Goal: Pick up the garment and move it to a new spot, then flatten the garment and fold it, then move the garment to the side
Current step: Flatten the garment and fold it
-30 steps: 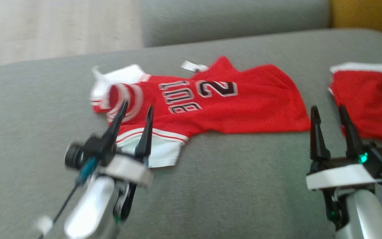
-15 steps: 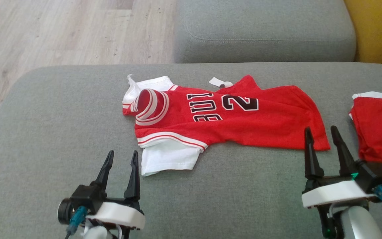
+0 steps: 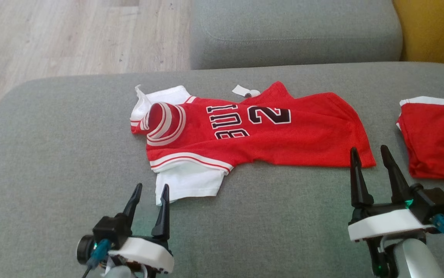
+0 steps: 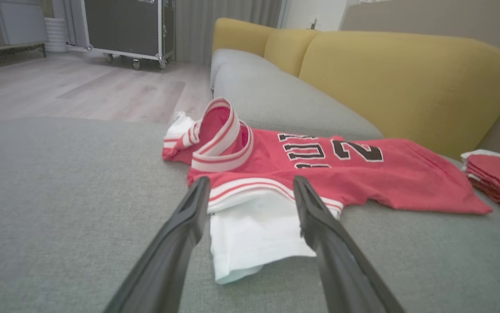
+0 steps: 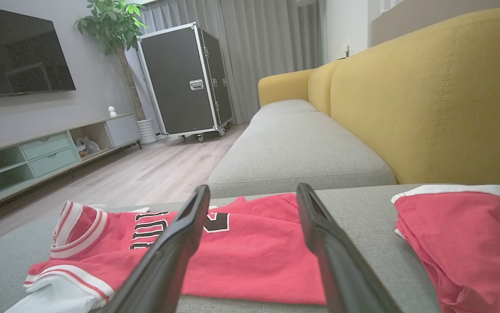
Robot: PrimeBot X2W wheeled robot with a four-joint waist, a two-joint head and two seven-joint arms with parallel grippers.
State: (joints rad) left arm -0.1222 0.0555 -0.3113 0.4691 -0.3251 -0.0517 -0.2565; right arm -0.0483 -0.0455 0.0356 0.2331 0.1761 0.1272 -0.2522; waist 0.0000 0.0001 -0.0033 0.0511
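Red jersey (image 3: 260, 131) lies spread on grey sofa cushion (image 3: 52, 154). Left gripper (image 3: 151, 197) and right gripper (image 3: 369, 161) hover nearby, jaws released, empty.

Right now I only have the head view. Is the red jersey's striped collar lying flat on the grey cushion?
Observer: No. From the left wrist view, the collar of the jersey stands up as an open ring, raised off the cushion.
Operator: And the yellow patch at my top right?
Observer: That is the sofa's backrest. The right wrist view shows it rising behind the second red garment.
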